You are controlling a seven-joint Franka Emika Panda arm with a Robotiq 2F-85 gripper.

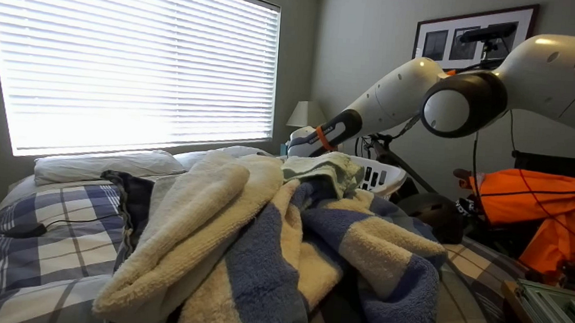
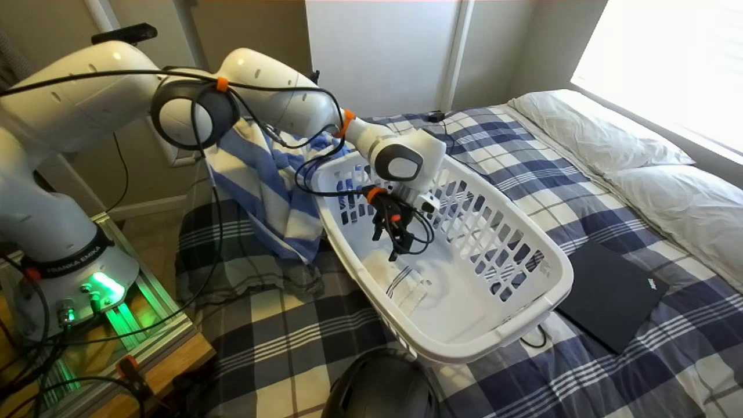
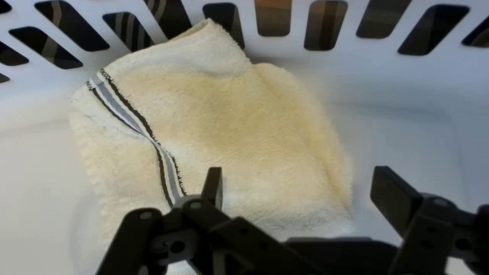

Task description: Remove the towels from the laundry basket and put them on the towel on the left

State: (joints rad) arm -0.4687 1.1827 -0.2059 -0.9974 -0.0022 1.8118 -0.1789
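Observation:
A cream towel (image 3: 237,126) with a grey and dark stripe lies on the floor of the white laundry basket (image 2: 557,278). It also shows in an exterior view (image 2: 409,290). My gripper (image 3: 301,191) is open and empty, pointing down inside the basket (image 3: 363,84) above the towel. One finger is over the towel, the other over bare basket floor. The gripper also shows in an exterior view (image 2: 389,245). A blue-and-white striped towel (image 1: 264,257) lies on the bed beside the basket (image 1: 386,177), with a white towel (image 1: 183,245) and a pale green cloth (image 1: 323,169) piled there.
The basket stands on a plaid bed (image 2: 290,342). A black helmet (image 2: 383,386) sits close to its near side, and a dark laptop (image 2: 615,296) lies on its far side. Slotted basket walls surround the gripper. Cables hang along the arm.

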